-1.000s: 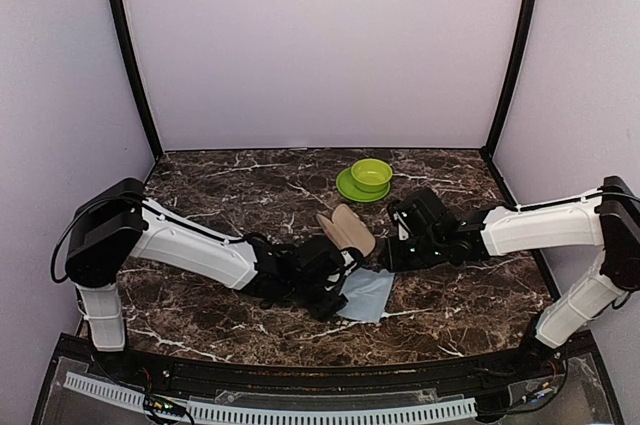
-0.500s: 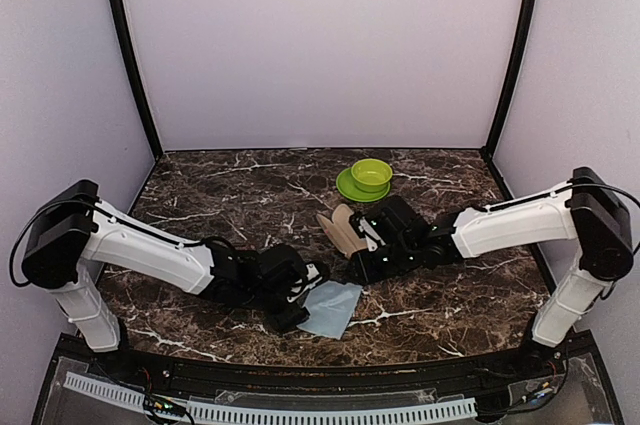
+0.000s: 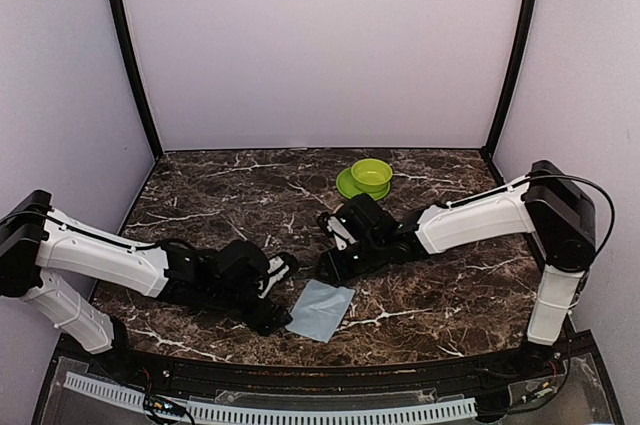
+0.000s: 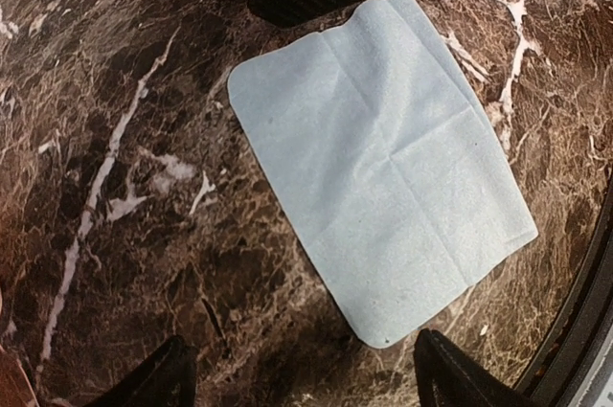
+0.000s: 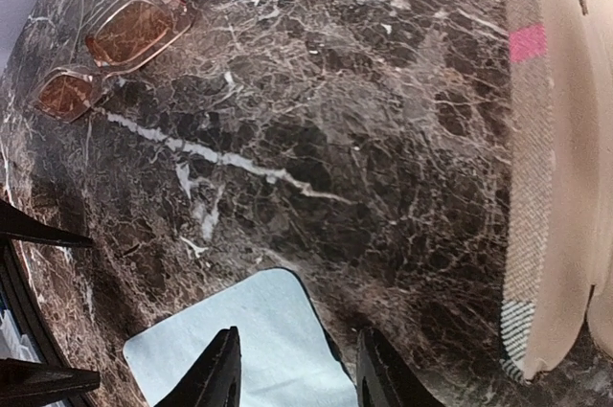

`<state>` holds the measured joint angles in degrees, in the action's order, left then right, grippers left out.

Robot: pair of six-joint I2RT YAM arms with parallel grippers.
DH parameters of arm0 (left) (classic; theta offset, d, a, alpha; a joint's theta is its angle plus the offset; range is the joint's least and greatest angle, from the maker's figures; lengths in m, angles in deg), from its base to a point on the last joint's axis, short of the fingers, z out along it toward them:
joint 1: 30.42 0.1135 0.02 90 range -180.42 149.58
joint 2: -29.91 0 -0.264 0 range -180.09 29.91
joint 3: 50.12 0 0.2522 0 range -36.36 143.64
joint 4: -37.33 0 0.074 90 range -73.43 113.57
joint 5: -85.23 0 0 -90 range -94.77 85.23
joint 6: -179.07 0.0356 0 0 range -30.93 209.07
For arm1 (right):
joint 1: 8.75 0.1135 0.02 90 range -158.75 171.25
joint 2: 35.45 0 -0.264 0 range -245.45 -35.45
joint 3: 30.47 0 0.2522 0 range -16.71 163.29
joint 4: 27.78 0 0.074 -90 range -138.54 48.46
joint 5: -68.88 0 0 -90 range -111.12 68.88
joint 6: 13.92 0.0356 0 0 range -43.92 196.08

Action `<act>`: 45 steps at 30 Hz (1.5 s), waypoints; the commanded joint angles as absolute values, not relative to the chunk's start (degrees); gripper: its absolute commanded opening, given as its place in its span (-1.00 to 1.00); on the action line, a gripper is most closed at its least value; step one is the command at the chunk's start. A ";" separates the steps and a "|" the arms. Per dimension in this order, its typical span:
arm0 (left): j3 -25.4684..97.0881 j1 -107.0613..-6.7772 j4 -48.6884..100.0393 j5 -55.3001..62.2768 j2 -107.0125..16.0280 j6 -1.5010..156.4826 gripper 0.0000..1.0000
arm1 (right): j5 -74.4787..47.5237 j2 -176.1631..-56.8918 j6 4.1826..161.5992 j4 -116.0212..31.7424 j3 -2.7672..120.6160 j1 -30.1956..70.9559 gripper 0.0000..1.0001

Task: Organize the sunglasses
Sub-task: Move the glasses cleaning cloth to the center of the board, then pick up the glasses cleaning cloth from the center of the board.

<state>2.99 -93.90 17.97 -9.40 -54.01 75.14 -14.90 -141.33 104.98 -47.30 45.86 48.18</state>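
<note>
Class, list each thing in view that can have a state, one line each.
Light blue cleaning cloth: lying flat, unfolded.
Tan fabric glasses case: open.
Clear-framed amber-lens sunglasses: lying outside the case.
Green plastic bowl: upright on its green plate.
Left gripper: open.
Right gripper: open.

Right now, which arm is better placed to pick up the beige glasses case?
Right. The beige glasses case lies just beside the right gripper in its wrist view, and its jaws are open and empty. The left gripper hangs over the pale blue cloth, with no case in its view.
</note>
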 commanded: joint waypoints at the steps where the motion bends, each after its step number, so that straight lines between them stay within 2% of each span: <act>1: -0.81 -93.20 21.18 -8.40 -49.31 69.39 0.61 | -15.11 -144.03 103.10 -47.09 48.92 49.44 -0.13; 9: -4.70 -92.07 21.16 -9.98 -44.35 65.30 0.64 | -19.87 -148.91 99.77 -52.81 56.00 51.20 -0.07; 22: -5.14 -91.50 22.49 -9.07 -43.94 64.83 0.65 | -24.90 -154.03 97.05 -60.01 60.99 53.74 -0.07; 45: -6.26 -90.71 22.51 -8.97 -44.13 64.53 0.65 | -33.91 -155.01 96.46 -62.63 58.37 57.68 -0.59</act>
<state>-5.18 -91.02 21.86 -9.26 -44.96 65.24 -32.74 -153.22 96.28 -60.29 60.57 56.81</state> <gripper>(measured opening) 0.824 0.228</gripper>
